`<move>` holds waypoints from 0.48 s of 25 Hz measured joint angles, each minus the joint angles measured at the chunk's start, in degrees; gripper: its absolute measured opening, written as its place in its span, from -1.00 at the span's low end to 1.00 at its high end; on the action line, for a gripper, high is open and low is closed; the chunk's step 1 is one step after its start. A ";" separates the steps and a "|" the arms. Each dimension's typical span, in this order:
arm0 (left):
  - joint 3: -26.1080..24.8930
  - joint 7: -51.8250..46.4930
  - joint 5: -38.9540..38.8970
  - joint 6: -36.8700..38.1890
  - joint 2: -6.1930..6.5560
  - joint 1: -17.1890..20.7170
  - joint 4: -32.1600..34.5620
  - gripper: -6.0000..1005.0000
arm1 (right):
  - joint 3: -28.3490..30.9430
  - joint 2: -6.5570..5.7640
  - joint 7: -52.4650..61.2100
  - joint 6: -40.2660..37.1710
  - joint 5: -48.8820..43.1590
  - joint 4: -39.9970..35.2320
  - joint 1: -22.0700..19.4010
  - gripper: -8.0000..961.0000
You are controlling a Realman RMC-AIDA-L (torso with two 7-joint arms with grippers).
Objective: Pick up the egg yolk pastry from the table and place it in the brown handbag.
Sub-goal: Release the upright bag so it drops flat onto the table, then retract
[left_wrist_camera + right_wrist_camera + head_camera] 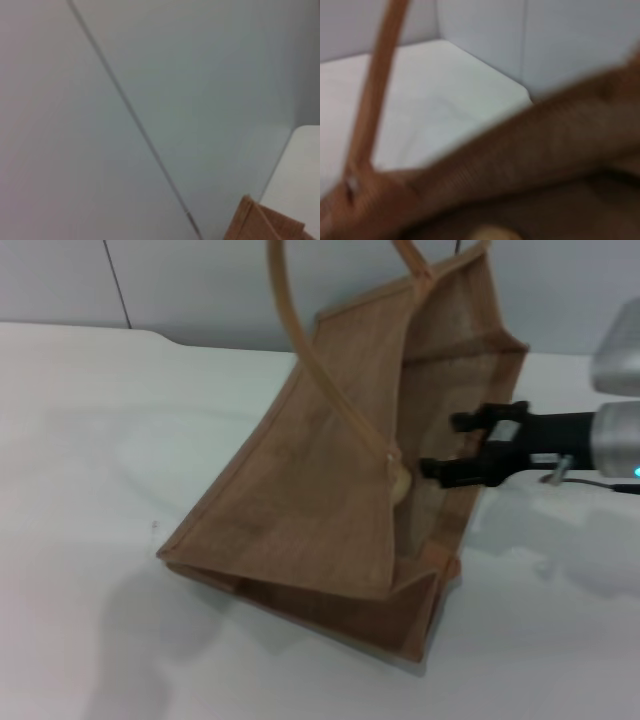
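In the head view, the brown handbag [320, 480] stands tilted on the table [90, 420], its mouth gaping toward the robot's right side and its lighter strap handles rising out of the top of the picture. The right gripper [445, 445] reaches in from the right with its black fingers [455, 470] at the bag's open mouth, spread apart with a clear gap between them, gripping nothing. The egg yolk pastry [399, 483] shows as a small pale round shape just beyond the lower fingertip, inside the bag, close against the near wall where the strap is stitched on. Whether the lower finger touches the pastry cannot be told. The left gripper does not appear in this view.

The left wrist view takes in mostly a plain grey-white wall [150, 100] crossed by a thin dark seam. A corner of the handbag [260, 222] pokes in at the edge, with a strip of the table [300, 165] beside it. None of the left gripper's fingers show here.

In the right wrist view, the camera sits right at the bag: the woven rim of the handbag [520, 150] runs across the picture, one strap handle [377, 85] stands up from it, and the table [435, 100] lies beyond. A pale sliver of the pastry [492, 234] shows down inside the bag. The gripper's own fingers are out of this picture.
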 joint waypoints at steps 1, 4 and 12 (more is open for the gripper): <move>-0.41 0.00 -0.14 0.39 -0.01 0.47 -0.01 -0.77 | 0.16 -0.57 0.92 0.00 -0.33 -0.86 -0.95 0.87; -1.73 0.00 -0.81 1.75 -0.01 2.22 -0.03 -0.78 | 2.54 -1.87 2.21 0.12 -0.66 -3.43 -4.00 0.87; -2.77 0.83 -3.41 4.73 -0.03 5.47 -1.38 -0.78 | 14.18 -2.10 1.93 0.58 -3.05 -9.07 -9.66 0.87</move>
